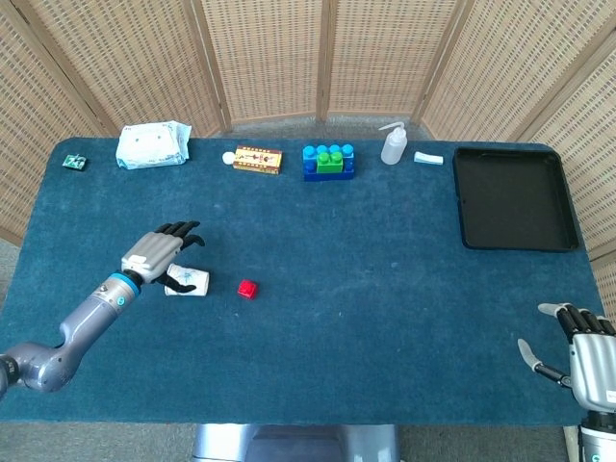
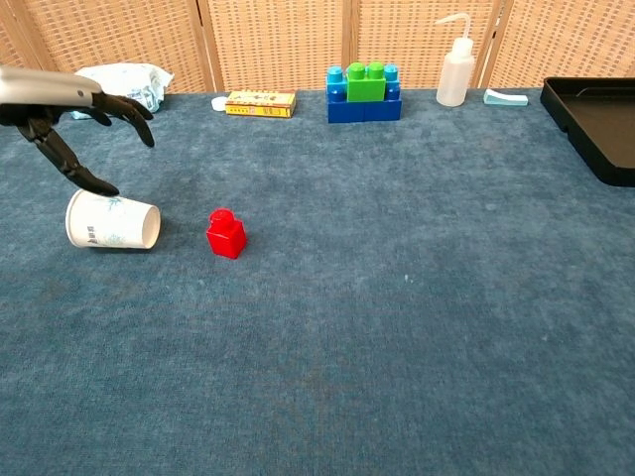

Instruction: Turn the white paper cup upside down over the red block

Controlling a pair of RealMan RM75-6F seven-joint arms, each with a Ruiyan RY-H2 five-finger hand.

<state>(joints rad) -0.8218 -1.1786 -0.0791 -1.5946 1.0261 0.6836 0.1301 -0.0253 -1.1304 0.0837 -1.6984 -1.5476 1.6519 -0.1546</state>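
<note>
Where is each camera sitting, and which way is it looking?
Head view: sits high, looking down at the whole blue table; shows the left hand and arm, plus the right hand at the near right corner.
Chest view: sits low at the table's near edge, looking across toward the wicker screen; only the left hand shows.
Both see the white paper cup lying on its side, the red block and the left hand.
</note>
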